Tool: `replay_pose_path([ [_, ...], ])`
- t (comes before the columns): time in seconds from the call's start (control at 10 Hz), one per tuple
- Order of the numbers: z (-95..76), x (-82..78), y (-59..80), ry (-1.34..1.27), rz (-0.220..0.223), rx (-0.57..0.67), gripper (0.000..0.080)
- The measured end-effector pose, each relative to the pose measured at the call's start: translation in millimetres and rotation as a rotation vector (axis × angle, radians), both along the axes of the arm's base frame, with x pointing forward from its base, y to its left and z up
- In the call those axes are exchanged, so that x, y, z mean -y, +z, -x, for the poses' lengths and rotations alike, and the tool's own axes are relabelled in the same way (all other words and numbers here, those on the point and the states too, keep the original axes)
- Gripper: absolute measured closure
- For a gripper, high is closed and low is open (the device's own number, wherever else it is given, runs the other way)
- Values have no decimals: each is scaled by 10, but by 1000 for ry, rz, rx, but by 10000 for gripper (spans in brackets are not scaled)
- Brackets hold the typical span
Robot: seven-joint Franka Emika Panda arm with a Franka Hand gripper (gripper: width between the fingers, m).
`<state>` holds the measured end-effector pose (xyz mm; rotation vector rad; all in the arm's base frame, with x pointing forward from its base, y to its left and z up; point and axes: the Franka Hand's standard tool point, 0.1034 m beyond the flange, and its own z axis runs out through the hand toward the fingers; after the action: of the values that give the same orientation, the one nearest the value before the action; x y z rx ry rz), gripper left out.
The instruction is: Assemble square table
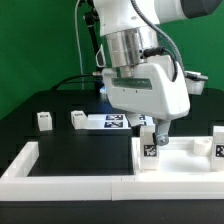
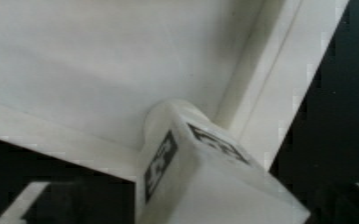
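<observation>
The tool [image 1: 152, 128], low and right of centre, looks spread: in the wrist view nothing presses on the leg [image 2: 190, 165] beneath it. That leg stands at the rim of the square panel [image 1: 188, 152], lower right. If it is not seated, a crooked lift could clip and topple it. Both views show leg against rim. Only the exterior view shows a loose leg [image 1: 43, 120] far left on the bench [image 1: 60, 140].

Black table [image 1: 75, 150], green backdrop [image 1: 40, 50], marker board [image 1: 108, 122] flat at table's rear, white L-shaped wall [image 1: 70, 182] along near edge and exterior view's left.
</observation>
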<state>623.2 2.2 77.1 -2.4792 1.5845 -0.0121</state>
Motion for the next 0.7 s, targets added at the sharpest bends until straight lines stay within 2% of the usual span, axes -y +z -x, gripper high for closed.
replay_pose_path([
  [0.3,1,11,0,217,32,32,151],
  [0.5,-27,-85,27,679,126,70,150],
  [0.7,-19,-105,12,712,129,77,150],
])
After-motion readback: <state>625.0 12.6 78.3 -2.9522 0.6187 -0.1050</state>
